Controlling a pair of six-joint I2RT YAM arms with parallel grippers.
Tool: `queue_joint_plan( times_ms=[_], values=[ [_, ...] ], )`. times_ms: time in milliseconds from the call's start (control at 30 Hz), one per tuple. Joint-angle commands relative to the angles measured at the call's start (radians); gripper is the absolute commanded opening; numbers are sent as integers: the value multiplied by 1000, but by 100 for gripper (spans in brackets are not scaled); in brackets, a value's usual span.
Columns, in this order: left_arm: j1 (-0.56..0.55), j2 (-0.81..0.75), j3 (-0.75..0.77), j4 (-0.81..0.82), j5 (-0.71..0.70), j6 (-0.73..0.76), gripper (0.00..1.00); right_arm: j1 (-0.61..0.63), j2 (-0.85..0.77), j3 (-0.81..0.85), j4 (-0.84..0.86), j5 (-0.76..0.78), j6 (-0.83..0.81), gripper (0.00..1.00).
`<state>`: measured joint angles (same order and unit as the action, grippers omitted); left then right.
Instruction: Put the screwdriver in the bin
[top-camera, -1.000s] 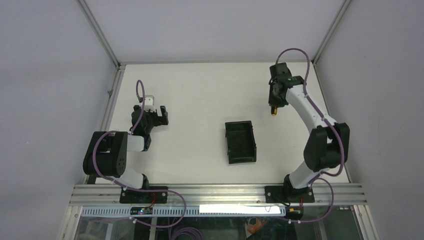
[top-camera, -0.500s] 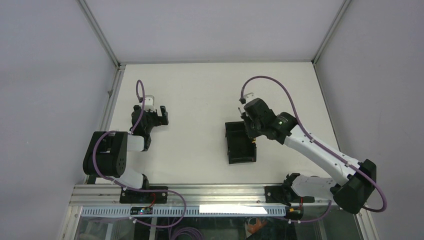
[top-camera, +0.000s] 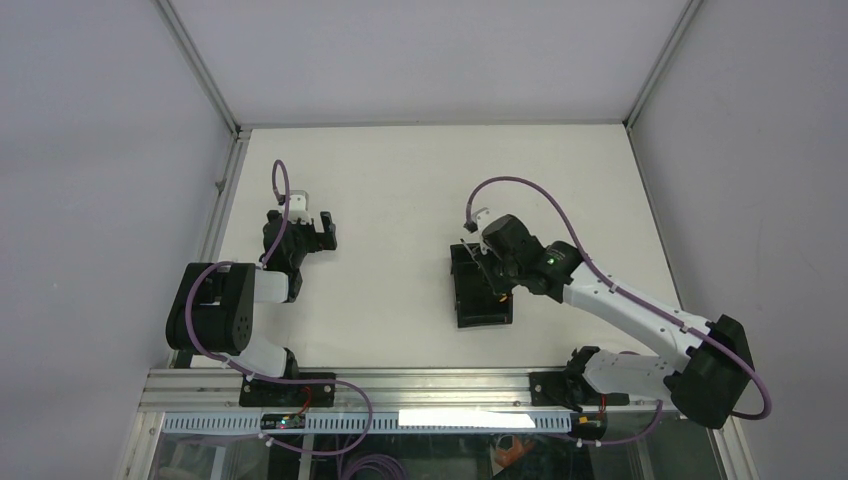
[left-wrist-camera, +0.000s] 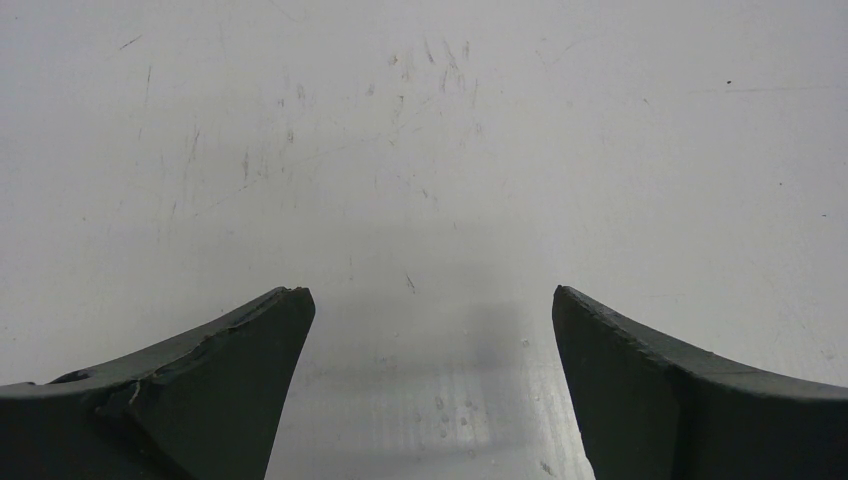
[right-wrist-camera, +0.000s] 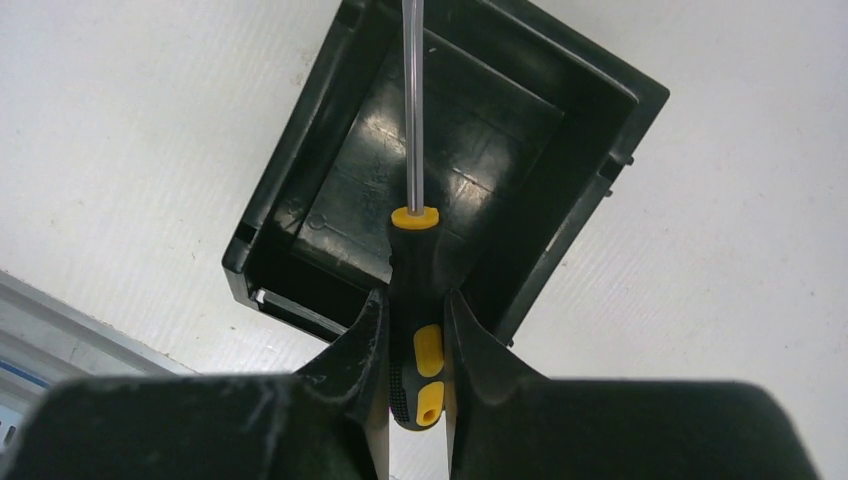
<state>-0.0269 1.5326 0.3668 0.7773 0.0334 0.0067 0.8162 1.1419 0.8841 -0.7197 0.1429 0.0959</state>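
**Position of the work.** The right gripper (right-wrist-camera: 410, 310) is pinched on the black-and-yellow handle of the screwdriver (right-wrist-camera: 412, 235). The shaft points away from the wrist, out over the floor of the bin (right-wrist-camera: 490, 130). The bin (top-camera: 475, 305) lies flat on the table (top-camera: 400, 180), right of centre and nearer the near edge than the far one. In the overhead view the right gripper (top-camera: 497, 268) covers the bin's far right part. Whether the screwdriver tip touches the bin floor cannot be told from either view.

**Change noted.** A second ago the right arm was stretched toward the far right corner of the table, the screwdriver hanging from its fingers well apart from the bin. Half a second ago it had swung inward to the bin's far right wall. It now sits a little further over the bin's interior. The bin itself has not shifted.

**Left arm.** The left gripper (top-camera: 312, 230) stays parked near the left edge, with nothing under it but bare table. Its fingers (left-wrist-camera: 240, 350) are spread wide and empty.

**Assessment.** The carry appears finished and the task is close to done. What remains, in my judgement, is the release. The shaft runs toward the bin's far end, so the risk is the tip coming to rest on a wall, not flat inside.
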Motion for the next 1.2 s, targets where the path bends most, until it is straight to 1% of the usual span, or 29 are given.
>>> queue_joint_plan(
  times_ms=[0,67,100,300,367,433,467,600,633,700,767,800,867,967,1167],
  values=[
    [-7,-25,15,30,13,-19,99,3,13,-4,75,-27,-12,7],
    [-7,-25,15,30,14,-19,99,3,23,-2,74,-17,0,9],
    [-6,-25,14,30,13,-19,99,3,25,-3,76,-19,3,12],
    [-6,-26,14,30,14,-19,99,3,35,-15,86,-24,34,35],
    [-7,-25,14,30,14,-19,99,4,40,-12,81,-6,43,44],
    [-8,-25,14,30,14,-19,99,3,37,-8,79,-3,47,49],
    [-7,-25,14,30,13,-18,99,3,34,-8,80,-4,50,51],
    [-7,-25,14,30,14,-18,99,3,10,0,90,5,63,52],
    [-8,-25,14,30,14,-18,99,3,1,5,94,12,67,54],
    [-8,-25,14,30,14,-19,99,3,-22,15,109,43,86,62],
    [-8,-25,14,30,13,-19,99,1,-41,29,119,94,104,67],
    [-7,-25,14,30,14,-19,99,-2,-47,42,118,134,113,73],
    [-7,-25,14,30,14,-19,99,-19,-56,57,109,192,122,81],
    [-7,-26,14,30,14,-18,99,-92,-66,70,86,256,150,98],
    [-7,-25,14,30,14,-18,99,-420,-82,85,-21,276,223,99]
  ],
)
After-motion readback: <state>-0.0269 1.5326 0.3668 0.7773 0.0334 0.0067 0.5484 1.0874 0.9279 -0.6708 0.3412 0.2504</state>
